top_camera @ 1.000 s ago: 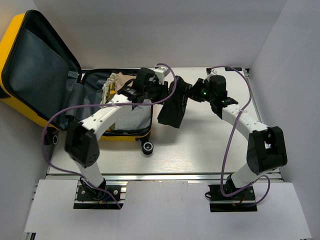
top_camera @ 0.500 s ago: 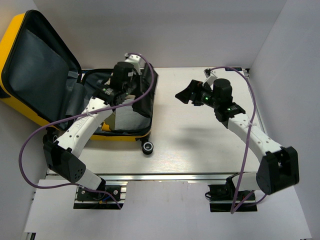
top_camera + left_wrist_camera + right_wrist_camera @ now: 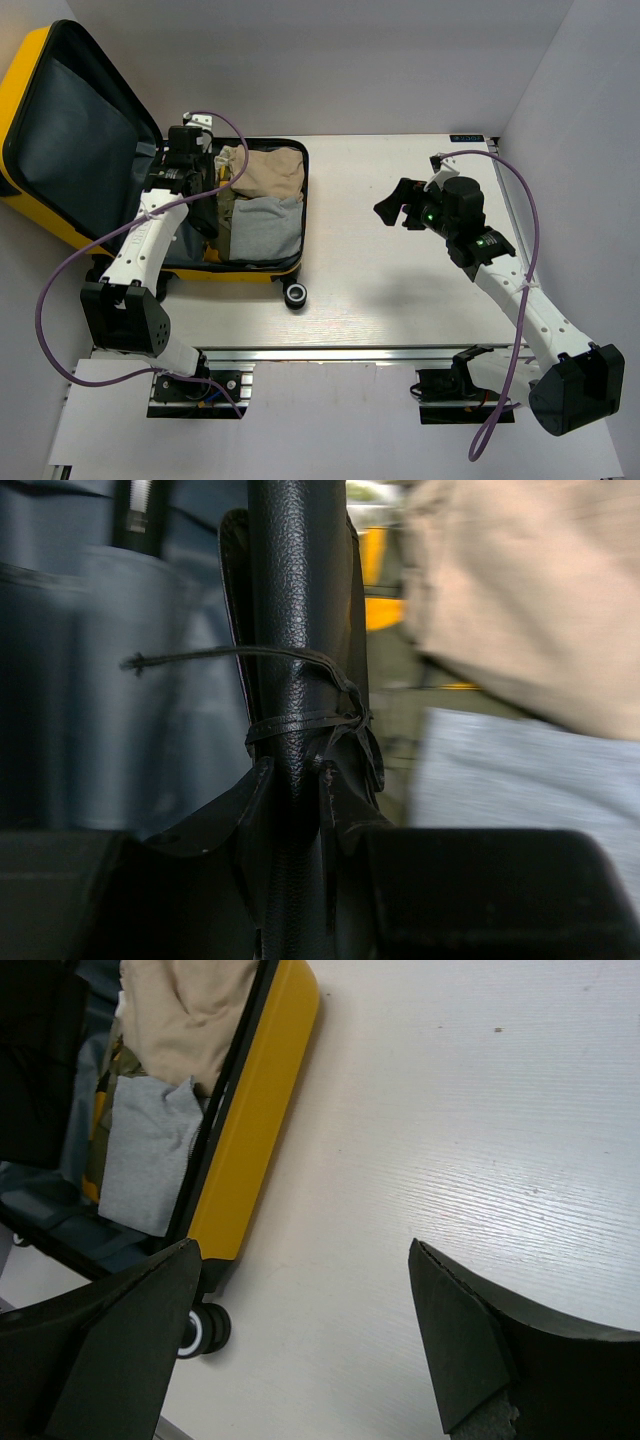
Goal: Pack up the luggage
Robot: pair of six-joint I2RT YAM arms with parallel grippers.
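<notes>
The left claw (image 3: 295, 780) pinches a black pouch (image 3: 295, 600), whose cord (image 3: 200, 658) only the left wrist view shows. The right claw (image 3: 302, 1250) gapes wide, empty. The luggage (image 3: 30, 80) lies open at the far-left corner of the tabletop (image 3: 400, 280).

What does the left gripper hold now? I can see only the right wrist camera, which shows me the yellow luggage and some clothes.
Observer: The left gripper is shut on a black pouch with a thin cord tied around it.
Operator: Where is that gripper, please?
Observer: In the top view it is over the left part of the open luggage, beside the beige garment.
Operator: And how is the lid?
Observer: The lid stands open at the far left, with its dark grey lining showing.
</notes>
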